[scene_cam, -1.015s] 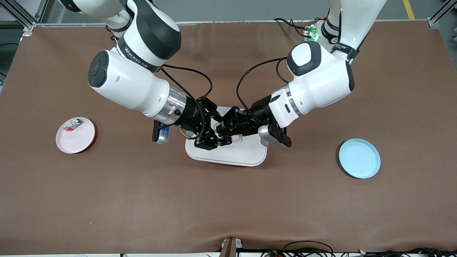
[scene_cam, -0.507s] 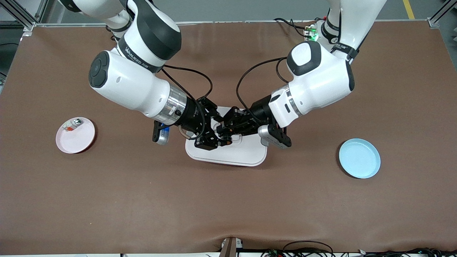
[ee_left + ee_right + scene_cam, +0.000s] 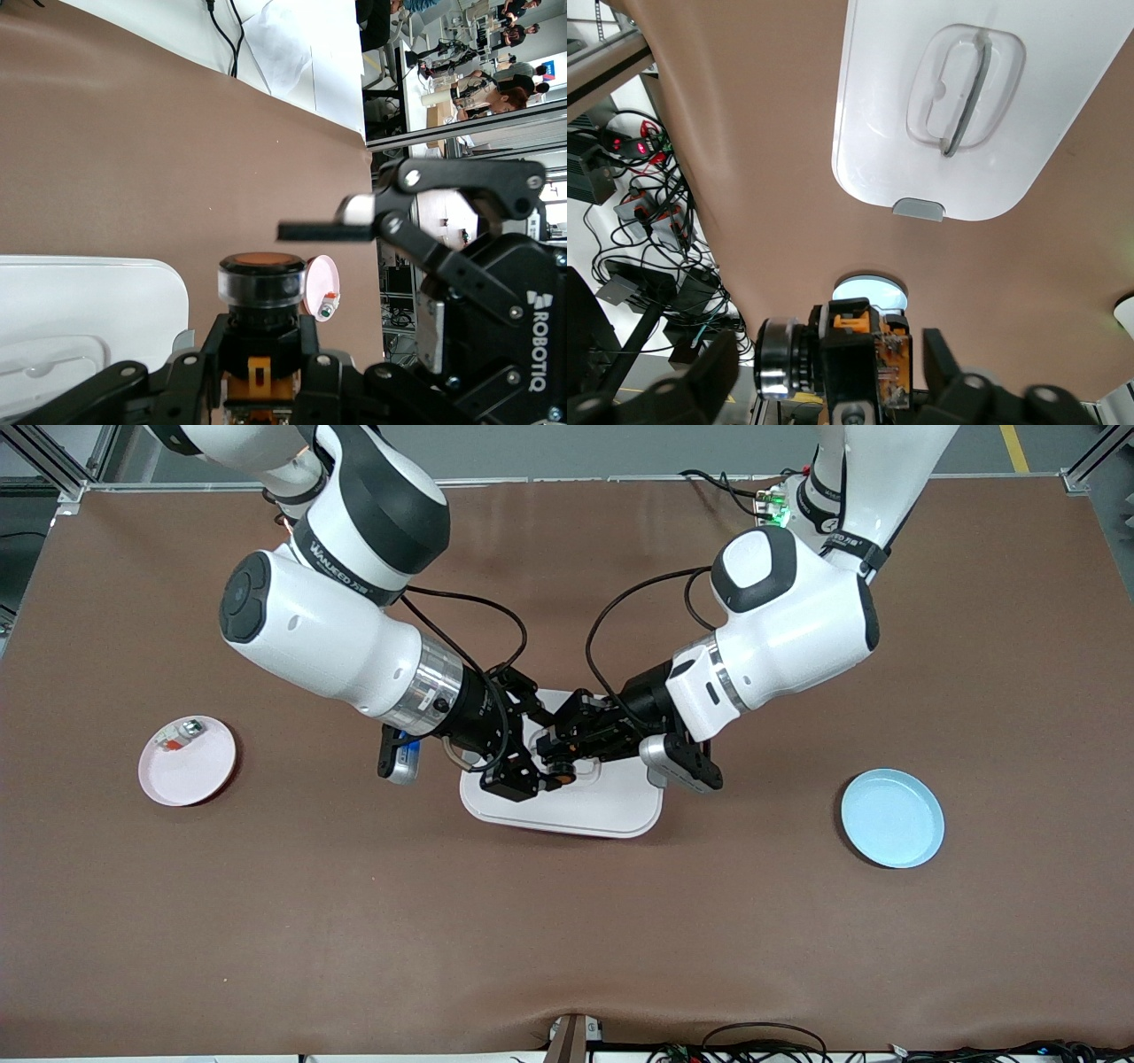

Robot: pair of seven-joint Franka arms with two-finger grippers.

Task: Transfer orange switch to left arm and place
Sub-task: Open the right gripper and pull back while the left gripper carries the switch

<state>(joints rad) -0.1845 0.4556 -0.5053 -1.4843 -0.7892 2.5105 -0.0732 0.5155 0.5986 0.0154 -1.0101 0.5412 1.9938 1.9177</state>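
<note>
The orange switch [image 3: 563, 771], a black body with a round orange cap, hangs in the air over the white box [image 3: 602, 806]. My left gripper [image 3: 560, 762] is shut on the switch body, as the left wrist view [image 3: 260, 354] shows with the cap [image 3: 260, 262] pointing away. My right gripper [image 3: 540, 748] is open, with its jaws spread on either side of the switch [image 3: 833, 359] and not touching it. One of its fingers [image 3: 323, 232] shows in the left wrist view. The box lid and its recessed handle [image 3: 966, 84] lie below.
A pink plate [image 3: 199, 766] holding a small silver-white part with a red bit [image 3: 182, 733] sits toward the right arm's end of the table. A blue plate [image 3: 892, 817] sits toward the left arm's end. Brown table surface [image 3: 567, 939] lies nearer the front camera.
The right gripper's hand has shifted very slightly over the box. The switch stays in the left gripper at the same place.
</note>
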